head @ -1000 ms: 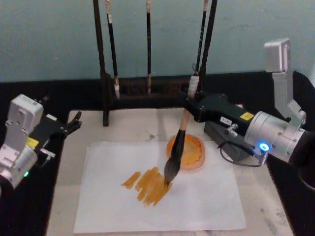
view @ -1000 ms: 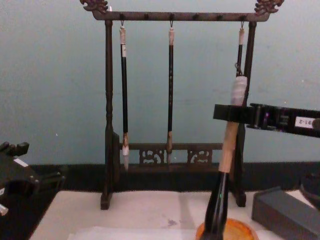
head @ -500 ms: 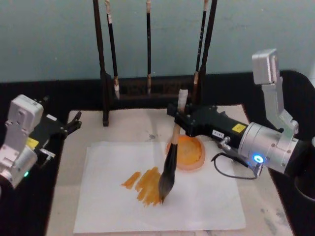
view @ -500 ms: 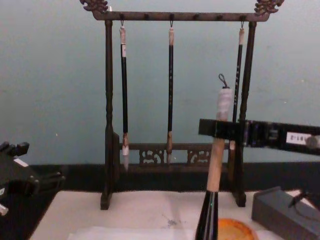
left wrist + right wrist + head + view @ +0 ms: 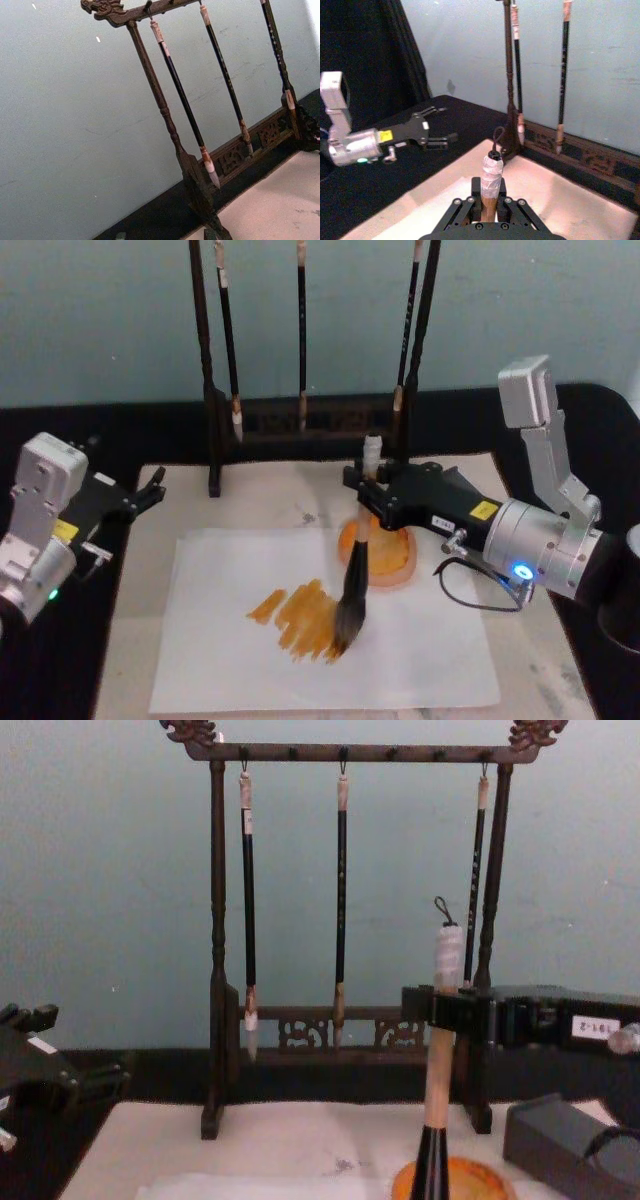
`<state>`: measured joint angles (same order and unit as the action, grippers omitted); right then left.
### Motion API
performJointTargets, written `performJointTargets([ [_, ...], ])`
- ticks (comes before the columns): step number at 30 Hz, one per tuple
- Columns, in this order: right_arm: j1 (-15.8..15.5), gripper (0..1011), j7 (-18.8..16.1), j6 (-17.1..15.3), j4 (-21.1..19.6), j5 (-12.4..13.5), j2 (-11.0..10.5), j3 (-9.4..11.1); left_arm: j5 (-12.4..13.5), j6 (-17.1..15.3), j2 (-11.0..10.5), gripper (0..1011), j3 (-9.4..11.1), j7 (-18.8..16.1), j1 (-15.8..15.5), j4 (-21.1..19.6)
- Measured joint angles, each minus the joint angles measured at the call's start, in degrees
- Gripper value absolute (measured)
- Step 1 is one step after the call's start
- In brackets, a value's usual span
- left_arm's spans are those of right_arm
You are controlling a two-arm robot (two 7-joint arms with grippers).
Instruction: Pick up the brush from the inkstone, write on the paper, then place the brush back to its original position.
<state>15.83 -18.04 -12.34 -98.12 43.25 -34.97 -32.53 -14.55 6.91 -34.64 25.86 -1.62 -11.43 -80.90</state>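
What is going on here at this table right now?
The robot is writing with a brush. Its right gripper is shut on the pale handle of the brush and holds it almost upright. The bristles touch the paper at the right end of some orange-brown strokes. The round orange inkstone sits just behind. The left gripper is parked, open, by the far left corner of the mat.

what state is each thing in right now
brush: gripped near its top, nearly upright, bristles touching the paper
right hand: shut on the brush
left hand: open, idle at the left edge of the mat
paper: flat on the mat, orange strokes on it
inkstone: no brush resting on it
three thin brushes: hanging from the rack
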Motion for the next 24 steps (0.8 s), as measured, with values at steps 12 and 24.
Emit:
performJointTargets([
  [12, 0.00, 160, 0.81, 1.26, 1.48, -3.73, 0.86, 1.76, 0.00, 0.00, 0.00, 1010, 0.00, 0.00, 0.00, 0.00],
  [24, -0.97, 160, 0.05, 0.66, -0.17, -4.42, 1.72, 3.62, 0.00, 0.00, 0.00, 1010, 0.00, 0.00, 0.00, 0.00],
])
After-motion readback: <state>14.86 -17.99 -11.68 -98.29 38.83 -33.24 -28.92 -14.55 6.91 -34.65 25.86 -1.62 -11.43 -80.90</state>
